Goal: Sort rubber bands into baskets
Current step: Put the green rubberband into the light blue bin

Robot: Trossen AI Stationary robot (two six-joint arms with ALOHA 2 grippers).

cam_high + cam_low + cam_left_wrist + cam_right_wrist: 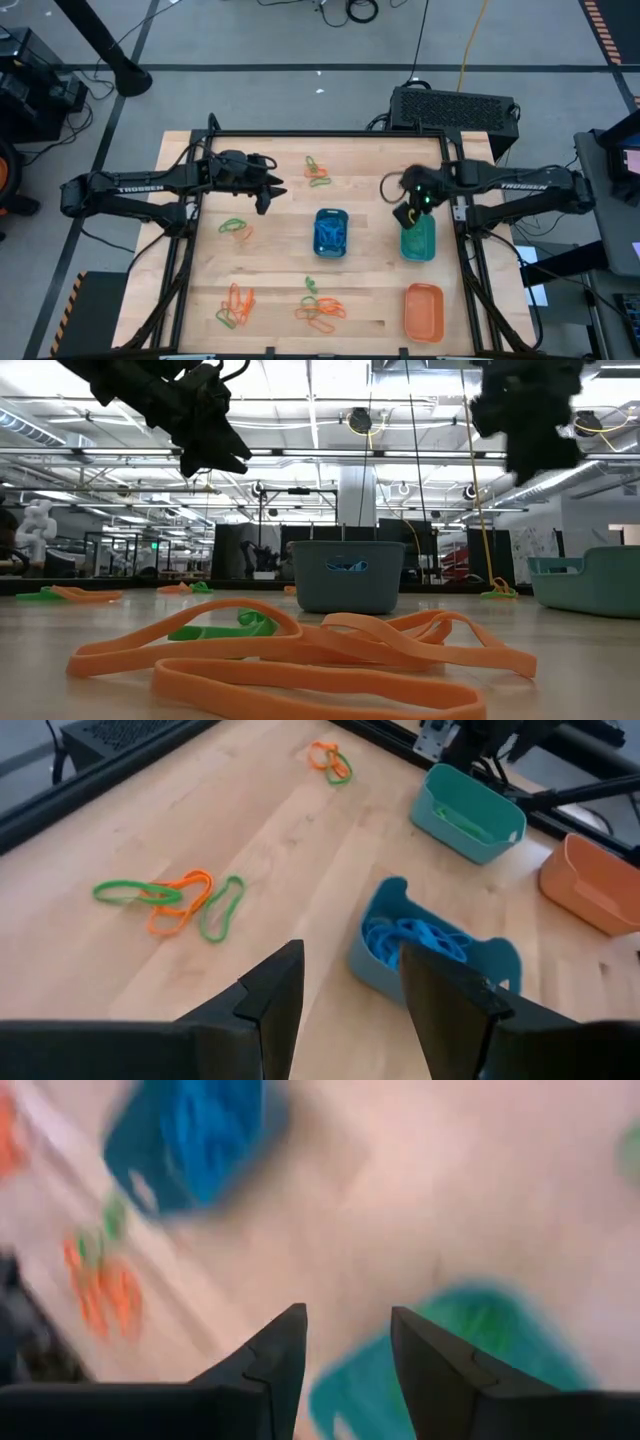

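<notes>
The blue rounded plastic basket (331, 232) at the table's middle held a tangle of thin blue rubber bands (412, 937), the teal-green plastic basket (418, 238) to its right held green ones (462, 819), and the orange plastic basket (423, 310) showed nothing inside. Loose orange and green elastic loops (319, 308) lay scattered on the wooden table (275, 262). The right gripper (345, 1345) hung over the teal basket's edge with jaws apart and empty, while the left gripper (345, 985) hovered left of the blue basket, also parted and empty.

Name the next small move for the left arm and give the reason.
Probably lower the left gripper toward the green rubber band just in front of it: its fingers are open and empty, hovering above the table, and the right gripper is over the teal basket.
</notes>
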